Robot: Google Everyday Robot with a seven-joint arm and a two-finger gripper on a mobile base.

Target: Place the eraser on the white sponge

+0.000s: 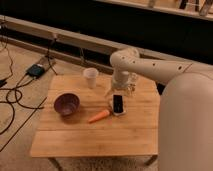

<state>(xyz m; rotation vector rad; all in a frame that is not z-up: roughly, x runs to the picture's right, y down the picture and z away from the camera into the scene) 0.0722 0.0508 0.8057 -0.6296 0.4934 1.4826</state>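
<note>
Wooden tabletop [125, 132] with the single arm reaching in from the right. The gripper [121, 90] hangs well above and behind the eraser [117, 103], which lies flat on top of the white sponge [119, 111]; only a pale edge of the sponge shows around the dark slab's near end. From the gripper, the eraser lies toward 6 o'clock, a short way off. Its long axis runs roughly from 12 to 6 o'clock, in line with the sponge beneath. The gripper is spread open and does not touch the eraser. A carrot [99, 116] lies at about 8 o'clock from the sponge, just beside it; a purple bowl [66, 103] sits farther out at 9 o'clock; a paper cup [90, 77] stands at 11 o'clock. Judged from this arrangement, the placement looks essentially done, and any coming move is a straight lift away toward 12 o'clock.
</note>
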